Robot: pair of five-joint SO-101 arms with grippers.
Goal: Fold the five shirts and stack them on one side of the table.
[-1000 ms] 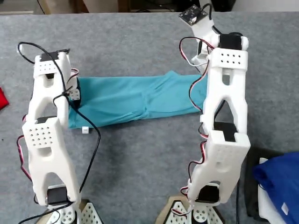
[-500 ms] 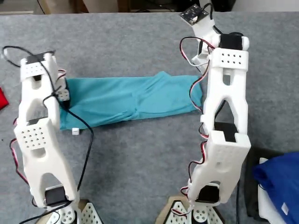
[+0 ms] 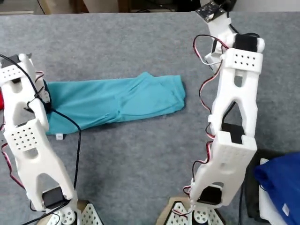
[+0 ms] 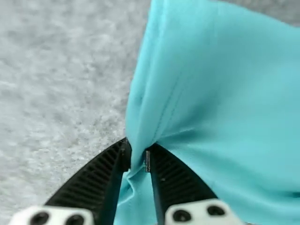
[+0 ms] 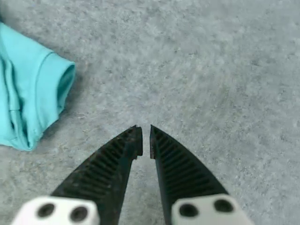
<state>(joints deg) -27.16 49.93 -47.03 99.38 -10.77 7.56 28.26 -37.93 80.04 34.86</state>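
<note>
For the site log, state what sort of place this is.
Probably a robotics lab or workshop bench: a white left arm and right arm with exposed wiring stand side by side on a grey felt-covered table, a teal shirt spread between them.

From above, the left arm (image 3: pixel 23 136) covers the end of the teal shirt (image 3: pixel 117 101) where the left hand (image 4: pixel 139 159) pinches it. Well apart from the right hand (image 5: pixel 145 140), beside that arm's base, a blue shirt (image 3: pixel 281 183) is cut off at the edge.
</note>
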